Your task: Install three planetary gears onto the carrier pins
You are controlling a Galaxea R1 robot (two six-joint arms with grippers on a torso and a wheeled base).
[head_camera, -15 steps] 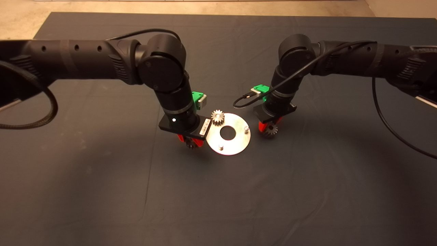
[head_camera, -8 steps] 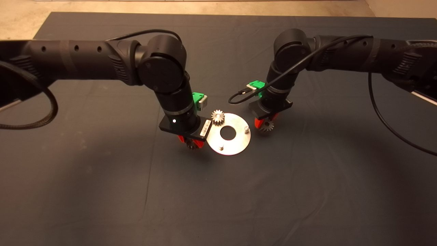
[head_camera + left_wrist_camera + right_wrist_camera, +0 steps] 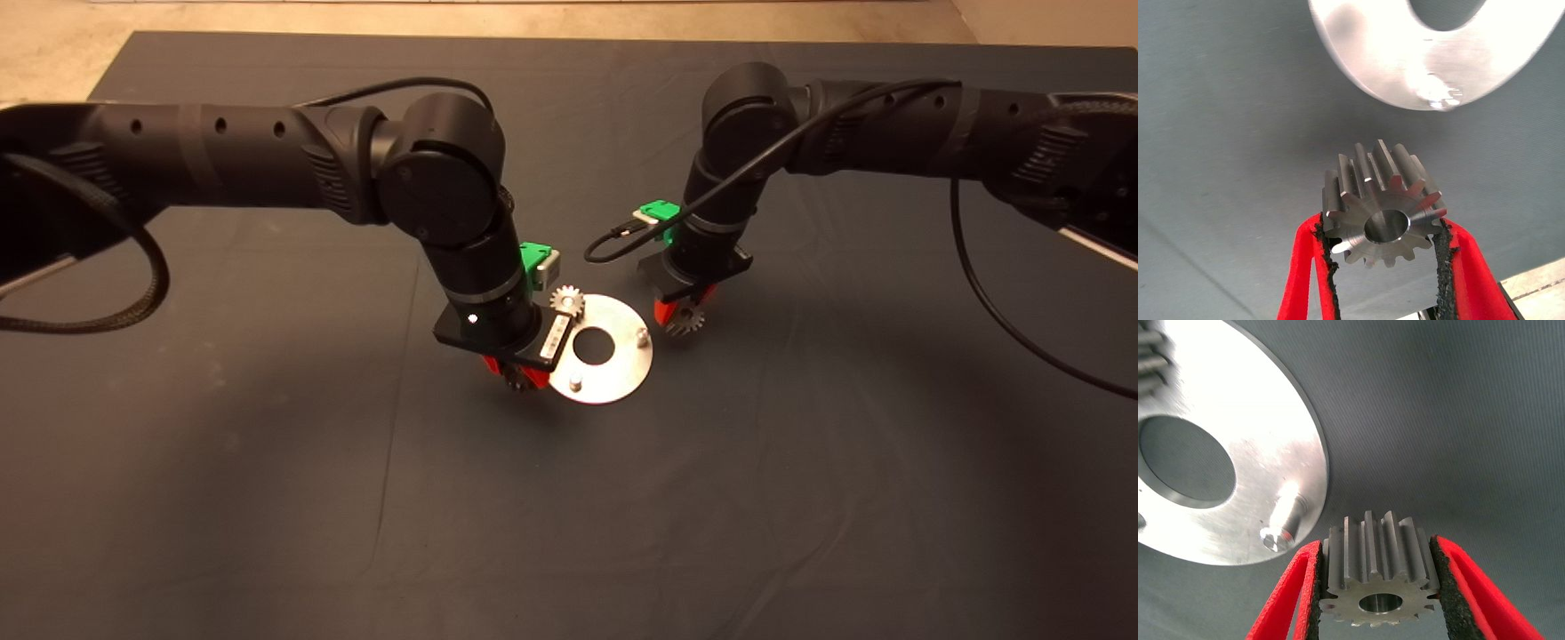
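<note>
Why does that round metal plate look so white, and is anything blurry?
Left wrist view: the disc is glared almost white, its edge soft; the gripped gear is sharp. Right wrist view: glare on the disc and one pin. Head view: dim mat, soft arm shadows.

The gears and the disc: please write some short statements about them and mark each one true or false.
1. One gear already sits on the disc. True.
2. The left gripper is empty. False: it holds a gear.
3. The right gripper holds a gear beside the disc. True.
4. All three pins are covered. False: two pins stand bare.
</note>
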